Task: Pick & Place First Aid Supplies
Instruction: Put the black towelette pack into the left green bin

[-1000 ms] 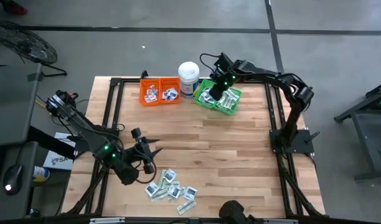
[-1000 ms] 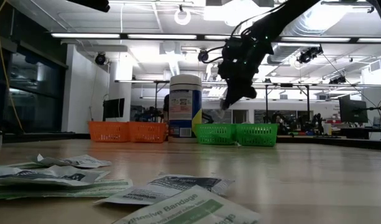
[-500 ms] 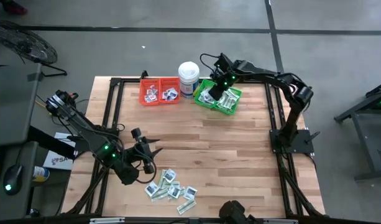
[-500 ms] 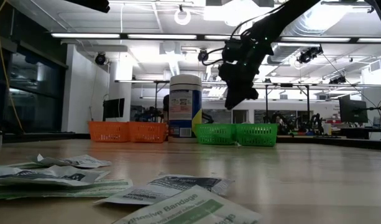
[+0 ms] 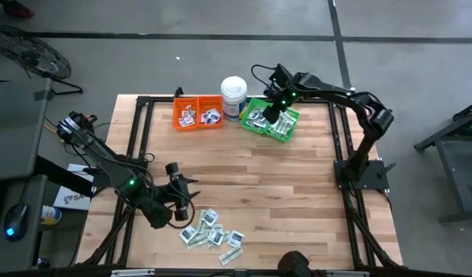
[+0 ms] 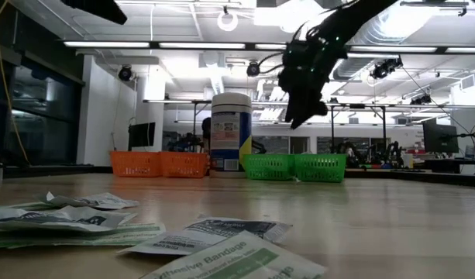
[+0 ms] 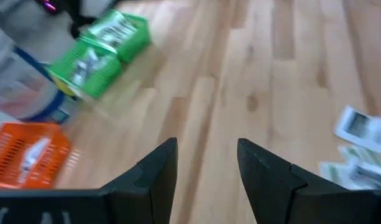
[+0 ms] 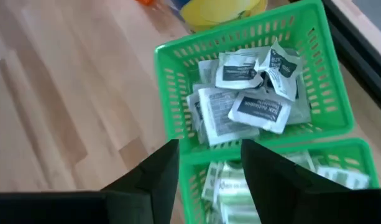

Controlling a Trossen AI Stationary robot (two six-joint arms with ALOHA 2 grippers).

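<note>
Above the green bins (image 5: 271, 121) at the tabletop's (image 5: 297, 185) far edge, the right pincer (image 8: 206, 163) hangs with its 2 fingers spread and nothing between them, square white packets (image 8: 249, 93) piled in the compartment below. Near the front edge, the left pincer (image 7: 202, 163) hovers released beside the loose first aid supplies (image 5: 212, 233) scattered on the wood.
</note>
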